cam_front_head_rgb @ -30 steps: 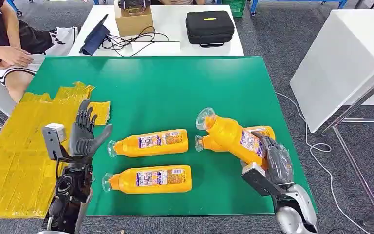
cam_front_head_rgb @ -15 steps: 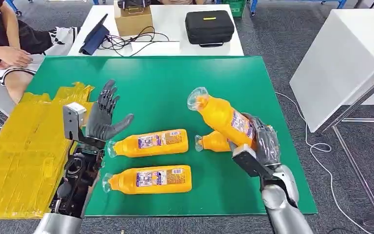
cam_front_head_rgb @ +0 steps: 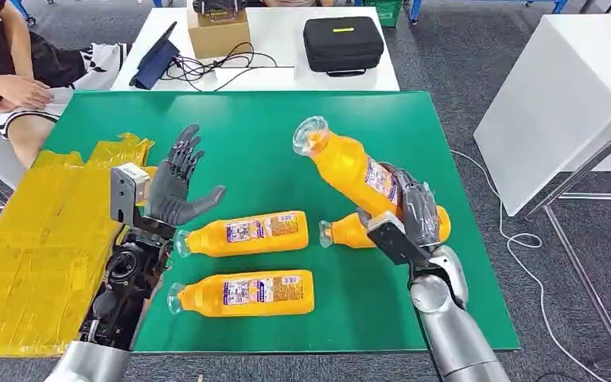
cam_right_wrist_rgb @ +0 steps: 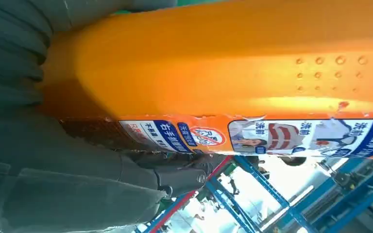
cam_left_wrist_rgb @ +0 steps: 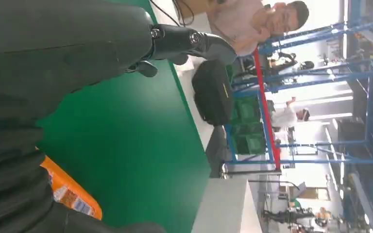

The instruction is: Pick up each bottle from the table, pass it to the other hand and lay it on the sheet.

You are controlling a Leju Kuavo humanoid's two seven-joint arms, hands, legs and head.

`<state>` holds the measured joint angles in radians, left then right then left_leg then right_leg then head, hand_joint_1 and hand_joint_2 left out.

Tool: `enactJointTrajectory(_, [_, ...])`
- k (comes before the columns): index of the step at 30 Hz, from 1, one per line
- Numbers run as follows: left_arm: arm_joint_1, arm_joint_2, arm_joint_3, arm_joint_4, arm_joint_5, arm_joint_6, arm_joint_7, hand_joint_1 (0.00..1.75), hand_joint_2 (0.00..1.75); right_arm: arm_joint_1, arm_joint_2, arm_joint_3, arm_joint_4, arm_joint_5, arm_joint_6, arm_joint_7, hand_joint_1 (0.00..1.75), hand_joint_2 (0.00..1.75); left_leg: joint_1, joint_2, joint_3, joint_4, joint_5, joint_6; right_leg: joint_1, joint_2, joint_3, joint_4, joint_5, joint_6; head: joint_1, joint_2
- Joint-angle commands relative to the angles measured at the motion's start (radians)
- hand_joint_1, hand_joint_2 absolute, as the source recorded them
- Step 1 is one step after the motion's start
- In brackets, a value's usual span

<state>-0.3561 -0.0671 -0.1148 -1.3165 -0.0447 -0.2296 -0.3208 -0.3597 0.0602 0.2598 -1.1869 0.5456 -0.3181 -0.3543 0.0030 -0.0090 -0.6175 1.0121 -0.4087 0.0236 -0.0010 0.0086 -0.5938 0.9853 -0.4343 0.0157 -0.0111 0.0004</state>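
Right hand (cam_front_head_rgb: 415,213), right of centre in the head view, grips an orange bottle (cam_front_head_rgb: 350,171) by its lower body; the bottle is lifted off the table and tilted, clear cap toward upper left. The right wrist view shows the same bottle's label (cam_right_wrist_rgb: 252,136) close up, fingers (cam_right_wrist_rgb: 14,53) wrapped round it.

Left hand (cam_front_head_rgb: 173,187), left of centre, fingers spread apart, palm turned toward the held bottle, holding nothing.

Three more orange bottles lie on their sides on the green table (cam_front_head_rgb: 262,135): one at centre (cam_front_head_rgb: 243,232), one below it near the lower edge (cam_front_head_rgb: 243,292), and a third (cam_front_head_rgb: 350,231) partly hidden behind the right hand.

Yellow sheet (cam_front_head_rgb: 28,247) covers the left edge of the table, crinkled.

Upper frame: a white table (cam_front_head_rgb: 278,36) with a black case (cam_front_head_rgb: 342,44), a cardboard box (cam_front_head_rgb: 218,32) and cables (cam_front_head_rgb: 207,68). A seated person (cam_front_head_rgb: 16,76) at upper left. Grey carpet floor (cam_front_head_rgb: 445,72); a white cabinet (cam_front_head_rgb: 565,95) at right.
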Motion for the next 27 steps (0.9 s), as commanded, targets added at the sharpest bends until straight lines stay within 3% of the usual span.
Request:
enactJointTrajectory(1, [-0.039, 0.016, -0.084, 0.015, -0.007, -0.01, 0.007, 0.0, 1.75, -0.177, 0.079, 0.06, 0.191, -0.012, -0.039, -0.015, 1.75, 1.75, 0.0, 0.003, 0.002, 0.0, -0.001, -0.001, 0.0, 0.002, 0.001, 0.001, 0.0, 0.0, 0.0, 0.0])
enactJointTrajectory(12, [-0.043, 0.003, -0.118, 0.002, 0.047, -0.076, 0.012, 0.0, 1.75, -0.26, 0.138, 0.14, 0.311, -0.012, -0.042, -0.068, 1.75, 1.75, 0.001, 0.003, 0.005, 0.0, -0.002, -0.001, 0.001, 0.001, 0.004, 0.001, -0.002, 0.0, 0.0, 0.0])
enactJointTrajectory(19, [-0.044, -0.006, -0.132, -0.01, 0.054, -0.084, 0.016, 0.0, 1.75, -0.277, 0.159, 0.156, 0.337, -0.038, -0.031, -0.082, 1.75, 1.75, 0.001, 0.0, 0.003, 0.0, -0.001, -0.001, 0.0, 0.0, 0.002, 0.0, -0.001, 0.0, 0.0, 0.0])
enactJointTrajectory(27, [-0.057, -0.007, -0.115, 0.033, 0.085, -0.067, 0.027, 0.0, 1.75, -0.254, 0.182, 0.26, 0.374, -0.023, 0.006, -0.077, 1.75, 1.75, 0.001, 0.0, 0.005, -0.001, -0.002, -0.001, 0.0, -0.001, 0.005, 0.0, -0.002, 0.0, 0.0, 0.0])
